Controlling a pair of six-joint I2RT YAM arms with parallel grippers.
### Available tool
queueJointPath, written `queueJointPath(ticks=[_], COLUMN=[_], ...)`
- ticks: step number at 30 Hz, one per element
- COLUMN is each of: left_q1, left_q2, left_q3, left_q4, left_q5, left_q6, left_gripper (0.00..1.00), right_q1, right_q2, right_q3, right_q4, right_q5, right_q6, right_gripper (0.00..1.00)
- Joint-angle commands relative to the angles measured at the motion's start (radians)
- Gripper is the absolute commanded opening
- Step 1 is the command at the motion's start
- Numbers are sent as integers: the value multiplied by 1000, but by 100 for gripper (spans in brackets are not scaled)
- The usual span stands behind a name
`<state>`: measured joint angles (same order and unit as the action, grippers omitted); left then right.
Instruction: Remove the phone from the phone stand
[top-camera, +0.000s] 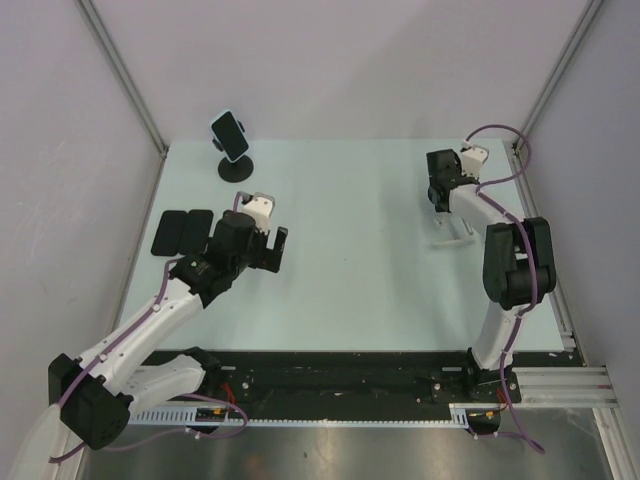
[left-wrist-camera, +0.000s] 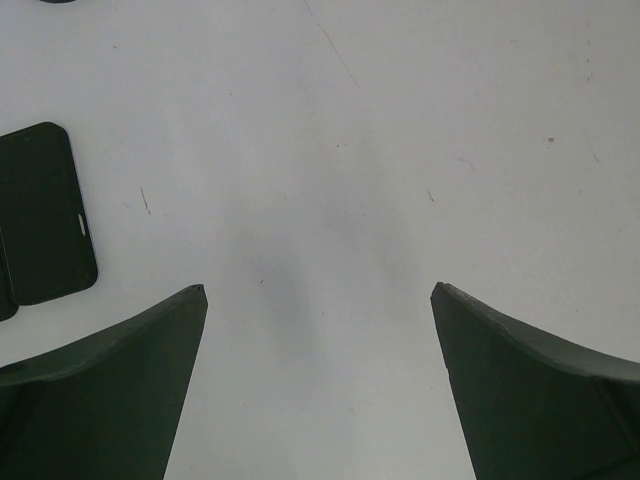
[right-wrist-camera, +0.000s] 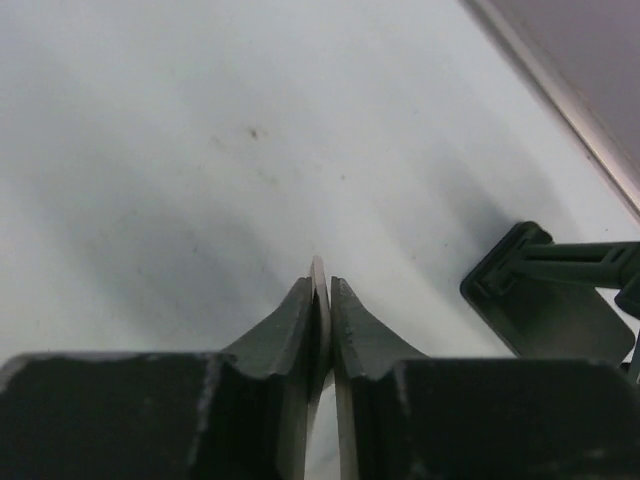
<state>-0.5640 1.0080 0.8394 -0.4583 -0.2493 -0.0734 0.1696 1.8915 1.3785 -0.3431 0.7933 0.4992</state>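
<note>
- While the black phone (top-camera: 229, 133) leans on its round-based black phone stand (top-camera: 237, 170) at the far left corner, the left gripper (left-wrist-camera: 318, 292) hovers well short of it, jaws wide
- Right gripper (right-wrist-camera: 322, 283), far across, pinches a thin pale strip (right-wrist-camera: 318, 263)
- Pale green table (top-camera: 350, 270), grey walls (top-camera: 330, 60)

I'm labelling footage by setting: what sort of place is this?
Probably a robotics lab test cell, not a home: plain grey panel walls in aluminium frame posts enclose a pale green tabletop, with two white-and-black robot arms bolted to a black base rail.
</note>
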Motion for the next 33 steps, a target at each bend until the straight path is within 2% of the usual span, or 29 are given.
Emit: queueJointPath(ticks=[1,2,3,8,13,17,18,19,20,21,25,33], left_q1=[-2,-2,-2,-2,-2,-2,-2,-2,-4,-2,-4,-4], left_q2=[0,0,0,-8,-17,-28,-29,-34,-37,-39,-54,-39], left_q3=[3,1,1,1,3,-2,-3,-6,-8,-13,-51,-126], left_q4=[21,21,21,21,30,50,69,78,89,116,255,601], left_q5=[25,24,22,21,87,192,250,298,335,416,595,722], left_q6=[26,26,26,34,50,61,64,66,64,60,-69,-279], left_gripper=[100,100,100,100,100,100,100,100,100,100,100,100], right_q1=[4,4,4,4,2,-16,-18,-18,-15,-2,63,174], right_q2=[-113,-149,-172,-322,-456,-523,-525,-529,-526,-525,-539,-552], right_q3=[-41,-76,-94,-208,-349,-455,-466,-476,-492,-504,-561,-634], right_q4=[-28,-17,-5,91,217,332,376,394,415,479,662,1039], right_q5=[-124,-150,-208,-446,-776,-1070,-1192,-1248,-1355,-1396,-1474,-1652], right_q6=[-140,-169,-180,-261,-356,-451,-462,-461,-450,-427,-312,-56], right_gripper=[11,3,0,0,0,0,0,0,0,0,0,0])
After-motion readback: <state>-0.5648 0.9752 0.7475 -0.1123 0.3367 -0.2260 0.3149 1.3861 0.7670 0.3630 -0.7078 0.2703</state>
